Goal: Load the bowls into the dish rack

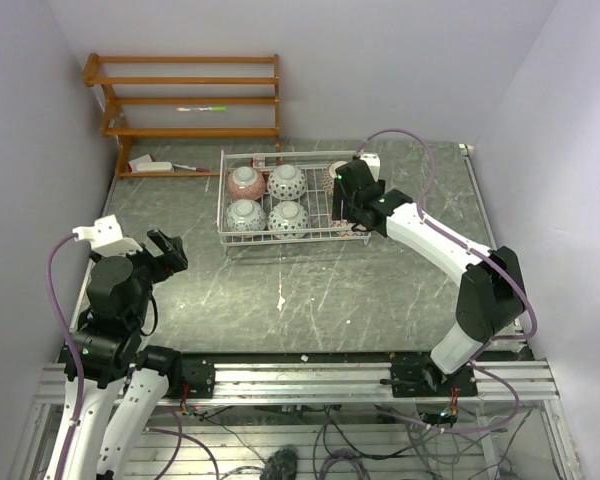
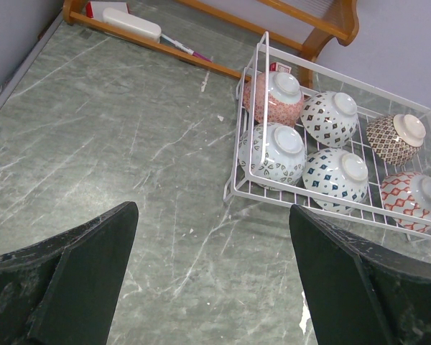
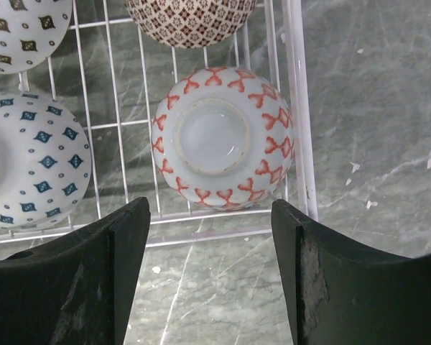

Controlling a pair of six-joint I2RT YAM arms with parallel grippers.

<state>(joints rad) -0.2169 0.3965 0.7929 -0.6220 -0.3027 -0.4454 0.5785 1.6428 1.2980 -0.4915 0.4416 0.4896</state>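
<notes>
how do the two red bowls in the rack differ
Pattern: the pink-red bowl has a dense fine print; the red lattice bowl has bold open crosses on white. Place: the pink-red bowl sits in the dish rack's far left corner, the red lattice bowl in its near right corner, below the open right gripper. Shared: both lie upside down, foot rings up.

From above, the right arm's wrist point(image 1: 365, 195) hides the far right end of the dish rack point(image 1: 222, 205) from us. Beyond the right fingers point(image 3: 345, 287), the top edge cuts the tan bowl point(image 3: 190, 21). To their left, the blue bowl point(image 3: 36, 172) and the black-and-white bowl point(image 3: 21, 32) run off frame. Ahead and right of the left fingers point(image 2: 345, 287), the red bowl point(image 2: 409, 201) is clipped. The thin item point(image 1: 202, 108) on the wooden shelf point(image 1: 180, 132) looks like a pen or marker.
</notes>
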